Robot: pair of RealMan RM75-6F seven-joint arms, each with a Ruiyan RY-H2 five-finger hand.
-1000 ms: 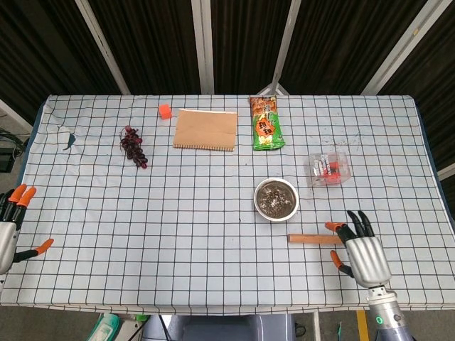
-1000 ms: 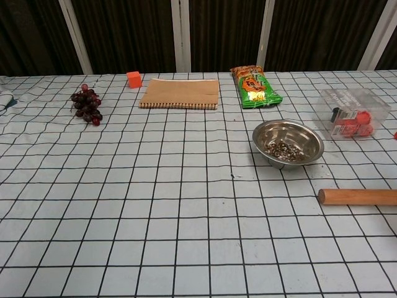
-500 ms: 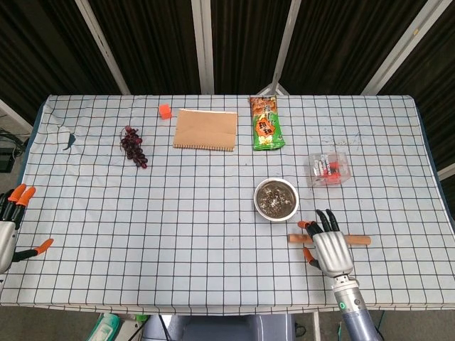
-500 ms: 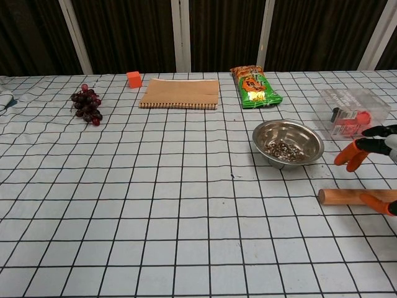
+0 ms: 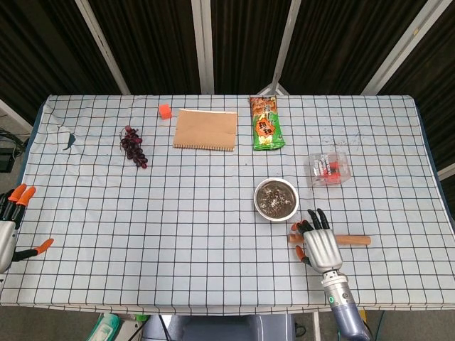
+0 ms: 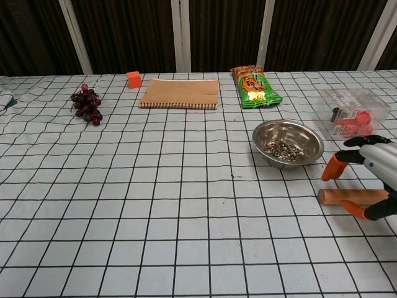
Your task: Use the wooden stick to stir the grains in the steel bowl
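The wooden stick [image 5: 352, 240] [image 6: 338, 197] lies flat on the checked cloth, just right of and nearer than the steel bowl [image 5: 276, 199] [image 6: 288, 143], which holds dark grains. My right hand [image 5: 320, 243] [image 6: 371, 175] hovers over the stick's left part, fingers spread and arched above it, thumb low beside it; it holds nothing. My left hand [image 5: 10, 225] stays open at the table's far left edge, seen only in the head view.
A clear plastic box [image 5: 328, 169] with red items sits right of the bowl. Further back lie a green snack packet [image 5: 266, 123], a brown notebook [image 5: 206, 129], an orange cube [image 5: 165, 110] and a bunch of grapes [image 5: 134, 146].
My right hand has moved left along the stick from its right end to over its left part, near the bowl. The stick and the left hand have not moved.
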